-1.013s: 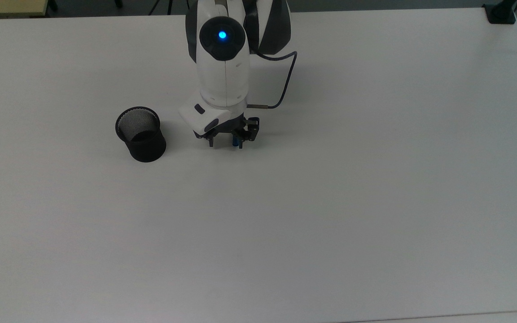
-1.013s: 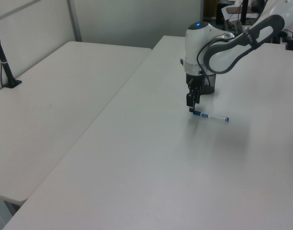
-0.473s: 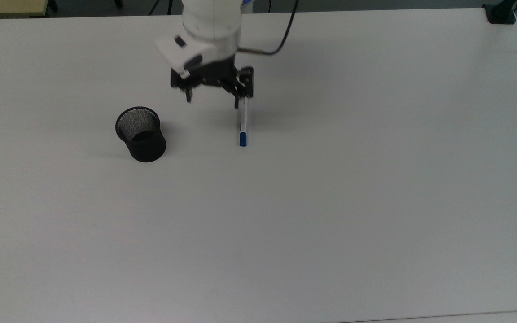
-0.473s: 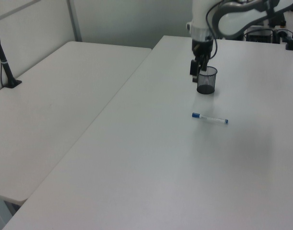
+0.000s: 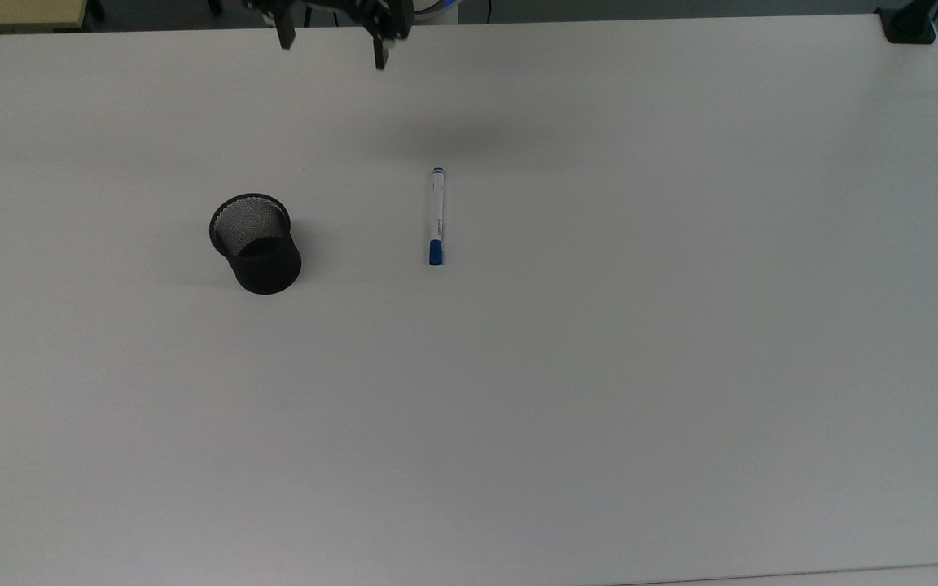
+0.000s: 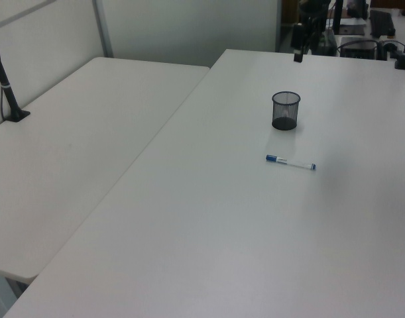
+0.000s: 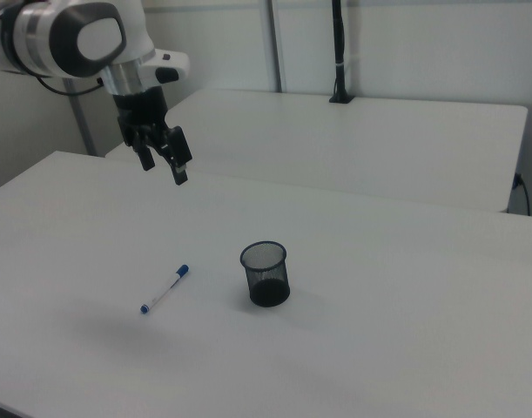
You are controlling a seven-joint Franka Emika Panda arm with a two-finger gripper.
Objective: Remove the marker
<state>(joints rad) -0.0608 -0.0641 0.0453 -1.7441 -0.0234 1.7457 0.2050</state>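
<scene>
The marker (image 5: 436, 216), white with a blue cap, lies flat on the white table (image 5: 599, 366), to the top view's right of the black mesh cup (image 5: 256, 242). The cup stands upright and looks empty. My gripper (image 5: 330, 42) hangs open high above the table's far edge, well away from the marker, with nothing between its fingers. In the right view the gripper (image 7: 164, 167) is up and to the left of the marker (image 7: 164, 289) and the cup (image 7: 265, 273). The left view has the marker (image 6: 290, 162) in front of the cup (image 6: 286, 110).
A black clamp (image 5: 909, 24) sits at the table's far right corner in the top view. A second white table (image 6: 83, 132) adjoins on the left view's left, with a black pole (image 6: 4, 83) clamped to it. Around the marker and cup the tabletop is bare.
The gripper has risen from just over the marker and pulled back toward the top view's top edge. The marker stays flat on the table and the cup has not moved.
</scene>
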